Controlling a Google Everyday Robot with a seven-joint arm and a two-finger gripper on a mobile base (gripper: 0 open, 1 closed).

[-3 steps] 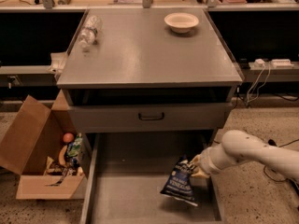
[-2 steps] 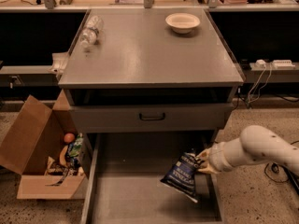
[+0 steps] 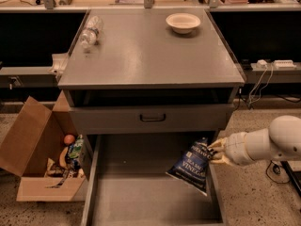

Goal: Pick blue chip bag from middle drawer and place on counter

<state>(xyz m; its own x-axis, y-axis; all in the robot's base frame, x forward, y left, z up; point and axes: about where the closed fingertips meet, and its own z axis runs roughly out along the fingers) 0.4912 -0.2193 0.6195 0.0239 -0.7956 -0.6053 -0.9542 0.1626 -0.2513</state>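
The blue chip bag (image 3: pixel 190 166) is dark navy foil with white lettering. It hangs tilted above the right side of the open middle drawer (image 3: pixel 141 197), a shallow gray tray pulled out at the bottom. My gripper (image 3: pixel 215 151) comes in from the right on a white arm and is shut on the bag's upper right corner, holding it clear of the drawer floor. The counter (image 3: pixel 146 51) is the flat gray cabinet top above, higher than the bag.
A white bowl (image 3: pixel 183 22) sits at the counter's back right and a clear plastic bottle (image 3: pixel 90 31) lies at its back left. A closed drawer front with a black handle (image 3: pixel 152 118) is above the open drawer. An open cardboard box (image 3: pixel 42 159) of items stands at left.
My gripper has lifted the blue chip bag up out of the drawer and slightly right. The arm has pulled back to the right.
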